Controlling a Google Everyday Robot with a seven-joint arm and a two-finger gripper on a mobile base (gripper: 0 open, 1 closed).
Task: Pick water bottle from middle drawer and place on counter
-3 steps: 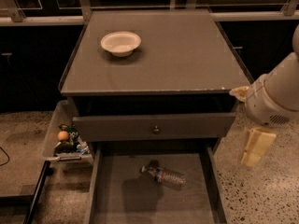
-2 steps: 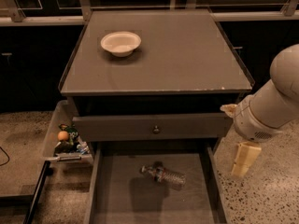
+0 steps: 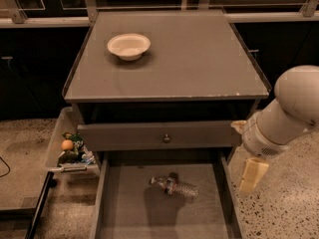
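We've got the counter (image 3: 199,59) in matt grey, smooth but chipped along its front rim, carrying a pale matt bowl (image 3: 128,46). Down in the open drawer (image 3: 129,208), dull flat grey, the bottle (image 3: 174,185) shows clear ribbed plastic. The gripper (image 3: 253,176), smooth cream plastic, hangs just right of that drawer above the speckled terrazzo floor (image 3: 289,213).

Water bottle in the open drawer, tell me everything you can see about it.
The water bottle is small, clear and ribbed, plastic by its look, with a pale cap at its left end and a reddish-blue band beside that. It lies on its side, crosswise, on the flat grey floor of the open middle drawer, touching nothing else and casting a shadow toward the front. The hand hangs outside the drawer's right wall, apart from the bottle.
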